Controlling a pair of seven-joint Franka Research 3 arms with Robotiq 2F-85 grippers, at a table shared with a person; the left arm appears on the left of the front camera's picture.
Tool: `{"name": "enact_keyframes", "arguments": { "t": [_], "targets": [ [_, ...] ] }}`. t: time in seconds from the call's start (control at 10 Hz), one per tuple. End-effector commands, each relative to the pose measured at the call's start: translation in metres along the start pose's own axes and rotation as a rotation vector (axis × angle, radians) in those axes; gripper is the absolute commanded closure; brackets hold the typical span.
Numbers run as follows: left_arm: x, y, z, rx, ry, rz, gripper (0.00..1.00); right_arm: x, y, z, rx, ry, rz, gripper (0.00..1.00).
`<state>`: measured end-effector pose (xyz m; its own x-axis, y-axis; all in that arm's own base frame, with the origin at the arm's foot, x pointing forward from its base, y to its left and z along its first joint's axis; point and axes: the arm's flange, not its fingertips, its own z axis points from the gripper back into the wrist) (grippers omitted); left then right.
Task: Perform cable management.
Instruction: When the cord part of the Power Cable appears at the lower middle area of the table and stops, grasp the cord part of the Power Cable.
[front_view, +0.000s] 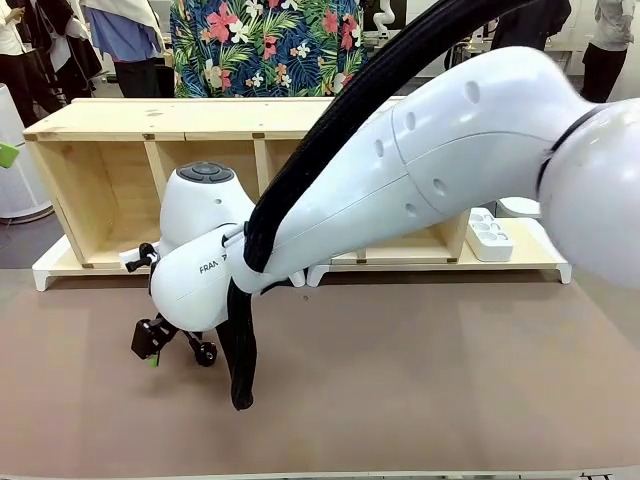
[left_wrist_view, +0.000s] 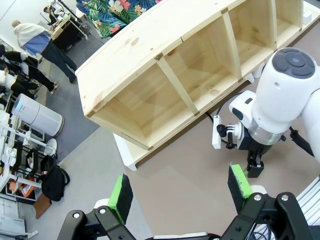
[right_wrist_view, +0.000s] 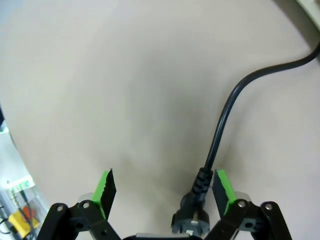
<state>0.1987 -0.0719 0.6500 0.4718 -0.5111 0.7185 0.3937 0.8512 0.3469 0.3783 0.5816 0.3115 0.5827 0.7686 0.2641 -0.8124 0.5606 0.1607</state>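
our right gripper stands wide apart over the black cable, its plug close by one pad, so we should centre it before clamping.

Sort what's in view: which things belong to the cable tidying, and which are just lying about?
Belongs: black cable and its plug; white power strip; right end effector, open, with the plug between its fingers.
Lying about: wooden shelf; left end effector, open, empty.

Front and high left-wrist views share the shelf; right wrist hugs tabletop.
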Motion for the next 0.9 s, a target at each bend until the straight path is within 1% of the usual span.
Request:
{"name": "enact_keyframes", "arguments": {
  "t": [0.0,0.5,0.8],
  "targets": [
    [0.0003,0.0004,-0.0001,0.001,-0.002,0.0,0.0,0.0179,-0.0047,-0.0153,0.0,0.07,0.024,0.0],
    [0.0003,0.0004,-0.0001,0.001,-0.002,0.0,0.0,0.0206,-0.0034,-0.0156,-0.023,0.115,0.039,0.0],
    [0.0003,0.0004,-0.0001,0.001,-0.002,0.0,0.0,0.0207,-0.0003,-0.0124,-0.075,0.164,0.023,0.0]
  ]
}}
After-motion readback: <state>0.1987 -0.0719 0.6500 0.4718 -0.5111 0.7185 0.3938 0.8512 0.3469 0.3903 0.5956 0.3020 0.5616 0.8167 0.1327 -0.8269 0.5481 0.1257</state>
